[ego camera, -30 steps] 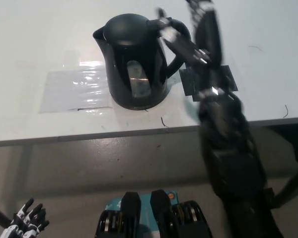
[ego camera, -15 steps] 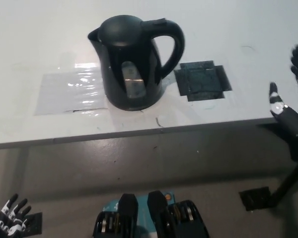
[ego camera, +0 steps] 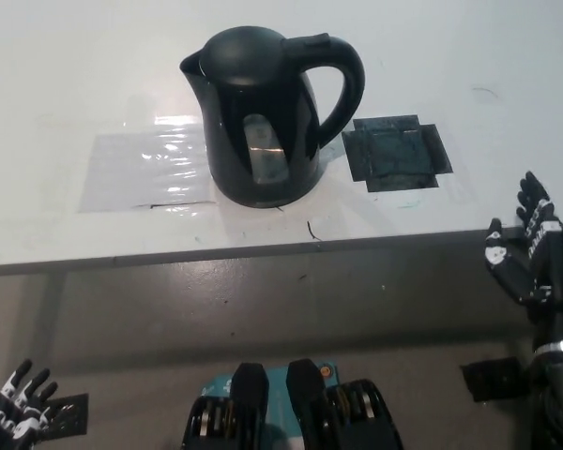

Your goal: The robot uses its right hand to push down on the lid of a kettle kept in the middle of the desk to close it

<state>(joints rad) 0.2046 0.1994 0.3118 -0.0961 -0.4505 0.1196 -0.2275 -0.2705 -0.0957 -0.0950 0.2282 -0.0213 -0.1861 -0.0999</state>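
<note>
White tabletop (ego camera: pixel 56 84): your black plastic kettle (ego camera: pixel 263 112) now sits upright; black right hand (ego camera: pixel 524 253) has withdrawn right of it, fingers released; white left hand (ego camera: pixel 14 405) idle, open.

black tape patch (ego camera: pixel 397 153) | clear plastic sheet (ego camera: pixel 148 172) | white desk (ego camera: pixel 75 84)

A kettle (ego camera: pixel 263 117) stands on the desk (ego camera: pixel 66 75), between a clear sheet (ego camera: pixel 145 173) at picture left and a tape patch (ego camera: pixel 396 153) at picture right.
</note>
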